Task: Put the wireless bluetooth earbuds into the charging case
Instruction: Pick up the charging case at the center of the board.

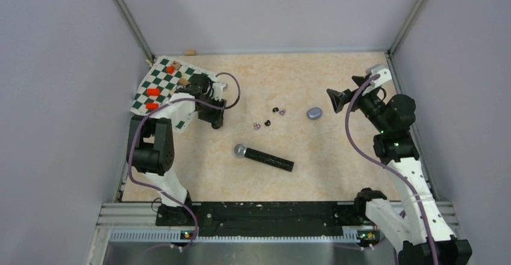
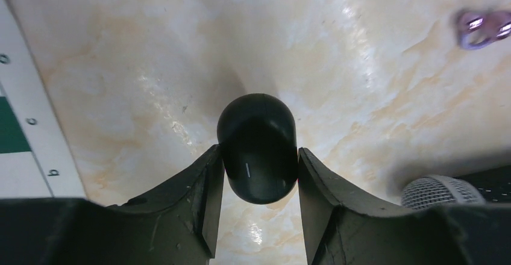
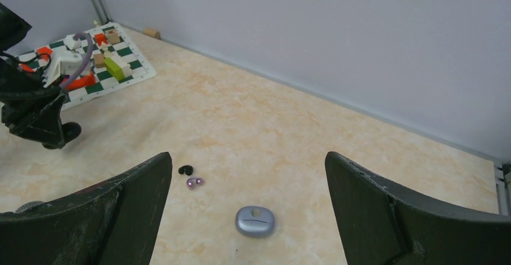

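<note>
Jaws of the left gripper (image 2: 259, 153) are pressing against both sides of a black case (image 2: 258, 126), near the checkered mat (image 1: 158, 79) on the left.
The overhead view is hiding that case under the gripper, but it is showing four earbuds (image 1: 275, 109) lying loose mid-table, beyond the microphone (image 1: 263, 157), with a grey case (image 1: 314, 113) right of them. The right gripper (image 3: 247, 156) is hovering at the right, jaws wide apart, holding nothing.

A black microphone (image 1: 263, 157), grey mesh head to the left, lies on the marbled counter (image 1: 337, 150). A green-and-white checkered mat (image 1: 158, 83) occupies the far left corner, carrying red blocks (image 1: 153, 91), a green block (image 3: 116, 67) and tan blocks (image 1: 175, 64). One small wooden block (image 1: 190, 52) lies against the far wall (image 1: 265, 12).
</note>
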Robot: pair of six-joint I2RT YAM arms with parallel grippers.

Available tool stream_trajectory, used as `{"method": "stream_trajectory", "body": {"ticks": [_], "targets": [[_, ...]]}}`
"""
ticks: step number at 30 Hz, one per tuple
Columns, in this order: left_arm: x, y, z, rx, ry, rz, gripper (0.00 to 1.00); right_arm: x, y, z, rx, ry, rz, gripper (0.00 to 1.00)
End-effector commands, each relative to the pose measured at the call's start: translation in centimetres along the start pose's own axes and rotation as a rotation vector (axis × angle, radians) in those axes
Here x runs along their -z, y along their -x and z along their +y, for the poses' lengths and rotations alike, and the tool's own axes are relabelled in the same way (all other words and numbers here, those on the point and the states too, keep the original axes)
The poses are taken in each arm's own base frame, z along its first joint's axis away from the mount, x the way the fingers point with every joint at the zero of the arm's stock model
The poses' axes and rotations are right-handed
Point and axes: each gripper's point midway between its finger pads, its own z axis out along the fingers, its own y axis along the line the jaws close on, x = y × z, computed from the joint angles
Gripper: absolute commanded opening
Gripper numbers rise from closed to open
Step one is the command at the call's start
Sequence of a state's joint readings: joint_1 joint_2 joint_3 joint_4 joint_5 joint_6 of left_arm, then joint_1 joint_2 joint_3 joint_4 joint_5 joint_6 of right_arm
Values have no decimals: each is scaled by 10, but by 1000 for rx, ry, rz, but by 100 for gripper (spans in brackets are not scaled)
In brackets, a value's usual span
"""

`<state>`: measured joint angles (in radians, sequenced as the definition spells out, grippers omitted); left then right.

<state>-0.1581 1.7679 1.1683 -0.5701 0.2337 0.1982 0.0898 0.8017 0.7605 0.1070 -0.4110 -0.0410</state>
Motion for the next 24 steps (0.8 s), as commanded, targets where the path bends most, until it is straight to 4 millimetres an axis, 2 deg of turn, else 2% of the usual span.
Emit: {"method": "stream_trajectory", "body": {"ticks": [1,6,10,14,18,22,24], "targets": [[54,72,-17,-20,-41,-252,32,-7,11,5,-17,30,-39,96],[104,119,-45,-18,-108,-409,32,-15,17,18,-102,108,-38,95],[144,155,-80,-20,-185,-534,32,-28,20,48,-147,260,-8,94],[171,183,-121,22,-284,-633,31,-43,17,81,-158,398,50,92],[180,198,-152,101,-381,-669,31,-55,12,111,-132,487,79,90],[178,194,-179,137,-488,-648,31,-56,4,142,-110,573,91,90],[177,188,-185,167,-531,-647,31,-54,-2,155,-74,621,87,90]]}}
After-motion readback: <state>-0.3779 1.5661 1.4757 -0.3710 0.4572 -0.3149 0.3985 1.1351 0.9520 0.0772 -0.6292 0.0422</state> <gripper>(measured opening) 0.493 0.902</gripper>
